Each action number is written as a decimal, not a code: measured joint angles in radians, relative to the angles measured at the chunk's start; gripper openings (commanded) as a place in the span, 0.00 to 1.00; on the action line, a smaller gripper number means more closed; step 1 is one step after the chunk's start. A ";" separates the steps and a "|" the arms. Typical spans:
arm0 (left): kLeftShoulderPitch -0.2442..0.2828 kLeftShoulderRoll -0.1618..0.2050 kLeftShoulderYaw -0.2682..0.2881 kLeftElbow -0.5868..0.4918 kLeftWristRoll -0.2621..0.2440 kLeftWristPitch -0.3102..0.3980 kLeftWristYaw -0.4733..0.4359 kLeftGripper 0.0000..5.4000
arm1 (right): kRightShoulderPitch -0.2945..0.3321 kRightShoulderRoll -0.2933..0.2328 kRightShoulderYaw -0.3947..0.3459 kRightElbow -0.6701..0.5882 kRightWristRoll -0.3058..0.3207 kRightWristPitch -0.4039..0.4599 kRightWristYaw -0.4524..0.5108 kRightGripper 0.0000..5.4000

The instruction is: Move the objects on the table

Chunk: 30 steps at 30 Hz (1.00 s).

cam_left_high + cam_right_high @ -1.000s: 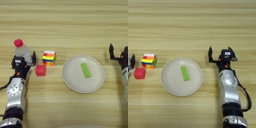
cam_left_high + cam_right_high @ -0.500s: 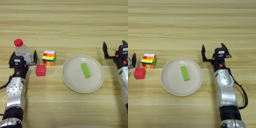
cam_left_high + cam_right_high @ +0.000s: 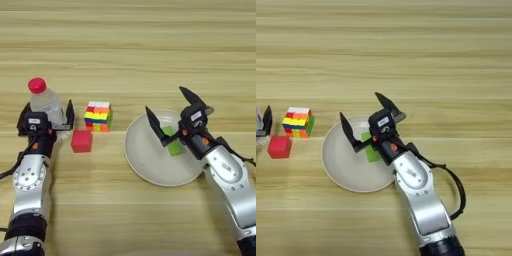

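table: large light wood-grain table (image 3: pixel 128 45); its far half is bare planks, as is the near strip between the arms.
right arm: silver forearm slants in from the near right corner; right gripper (image 3: pixel 172 116) over the plate, its two black fingers spread wide, grasping nothing.
left arm: rises along the left edge; left gripper (image 3: pixel 47 119) with fingers either side of the bottle; they do not clamp it.
plate: wide round cream plate (image 3: pixel 142 159), right of centre.
bottle: clear plastic bottle with red cap (image 3: pixel 44 103), upright near the left edge.
puzzle cube: multicoloured striped puzzle cube (image 3: pixel 98 116), between bottle and plate.
red cube: small red cube (image 3: pixel 81 141), just beside the puzzle cube's near left corner.
green block: small flat green rectangular block (image 3: pixel 173 146) on the plate, partly hidden under the right gripper.
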 measured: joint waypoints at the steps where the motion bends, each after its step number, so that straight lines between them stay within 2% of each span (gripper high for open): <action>1: 0.000 0.000 0.000 0.000 0.000 0.000 0.000 1.00 | 0.002 -0.001 0.006 0.000 -0.001 0.005 0.003 1.00; 3: 0.000 0.000 -0.001 0.000 0.000 0.000 0.000 1.00 | 0.007 -0.002 0.020 -0.001 0.016 0.058 0.028 1.00; 8: 0.000 0.000 -0.002 -0.001 0.000 0.000 0.000 1.00 | 0.017 0.032 0.009 0.004 0.126 0.201 0.057 1.00; 11: 0.001 0.000 -0.002 -0.001 0.001 0.000 0.001 1.00 | 0.015 0.044 0.005 0.003 0.151 0.253 0.058 1.00; 16: 0.002 0.000 -0.003 -0.006 0.002 0.000 0.003 1.00 | 0.006 0.063 -0.009 0.025 0.159 0.301 0.037 1.00; 30: 0.008 0.000 -0.007 -0.010 0.002 0.001 0.006 1.00 | -0.034 0.096 -0.088 0.143 0.176 0.320 -0.004 1.00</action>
